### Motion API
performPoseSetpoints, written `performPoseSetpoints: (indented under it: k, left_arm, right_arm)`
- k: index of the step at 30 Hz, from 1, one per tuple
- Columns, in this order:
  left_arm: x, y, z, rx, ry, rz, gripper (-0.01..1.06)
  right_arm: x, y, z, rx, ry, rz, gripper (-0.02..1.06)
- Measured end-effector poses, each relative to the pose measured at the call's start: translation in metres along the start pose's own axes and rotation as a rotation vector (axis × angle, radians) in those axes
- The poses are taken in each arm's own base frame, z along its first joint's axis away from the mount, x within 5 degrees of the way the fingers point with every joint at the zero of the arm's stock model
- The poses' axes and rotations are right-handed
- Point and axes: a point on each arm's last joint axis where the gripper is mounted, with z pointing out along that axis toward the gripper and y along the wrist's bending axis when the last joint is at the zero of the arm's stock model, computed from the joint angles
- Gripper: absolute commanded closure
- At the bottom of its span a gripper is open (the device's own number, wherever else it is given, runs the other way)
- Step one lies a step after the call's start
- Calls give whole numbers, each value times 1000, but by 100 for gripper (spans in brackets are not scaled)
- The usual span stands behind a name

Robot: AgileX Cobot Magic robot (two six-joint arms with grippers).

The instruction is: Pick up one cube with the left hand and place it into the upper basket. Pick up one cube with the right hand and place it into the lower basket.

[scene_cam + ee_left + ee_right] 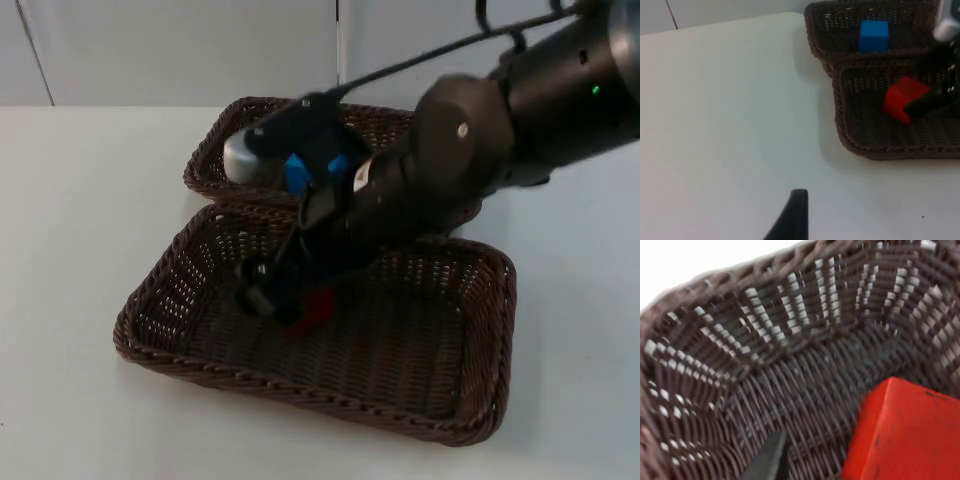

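Right gripper (268, 296) down in the lower basket (480, 330), fingers opening beside the red cube (318, 307).
We read it as light, rigid, smooth: grip flat opposite faces. Blue cube (873, 35) sits in upper basket (815, 30); left gripper (799, 210) waits over the table (730, 125), fingers unclear.

A red cube (905, 435) sits close to the camera inside a dark brown wicker basket (790, 340). The basket's woven floor spreads beneath it, and the woven wall rises beyond, light showing through its gaps. One black fingertip (767, 460) of the right end effector stands beside the cube, apart from its near face.
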Motion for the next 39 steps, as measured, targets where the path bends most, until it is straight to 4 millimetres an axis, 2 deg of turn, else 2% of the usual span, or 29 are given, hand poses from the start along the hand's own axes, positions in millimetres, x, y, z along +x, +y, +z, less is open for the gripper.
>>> performPoseSetpoints:
  k: [2,3,4,9,10,13,14,18,27,36,39]
  left_arm:
    - [0,0,0,0,0,0,17]
    - [0,0,0,0,0,0,17]
    - [0,0,0,0,0,0,17]
    - [0,0,0,0,0,0,17]
    - [0,0,0,0,0,0,17]
    - [0,0,0,0,0,0,17]
    - [0,0,0,0,0,0,17]
    - [0,0,0,0,0,0,17]
    - [0,0,0,0,0,0,17]
    - [0,0,0,0,0,0,17]
    - [0,0,0,0,0,0,17]
  right_arm:
    - [-16,-1,-22,0,-44,-3,-1]
    - [-28,-1,-41,1,-84,-5,-1]
    - [-28,-1,-41,1,-84,-5,-1]
    - [-65,-1,-121,-3,-220,-18,-1]
    - [-65,-1,-121,-3,-220,-18,-1]
    - [-75,0,-164,-11,-275,-28,-1]
    - [-75,0,-164,-11,-275,-28,-1]
    - [-81,3,-208,-19,-329,-40,-1]
    - [-82,4,-243,-9,-365,-77,-1]
    - [-74,8,-271,-33,-325,-75,-1]
    - [-71,8,-286,-21,-324,-69,-1]
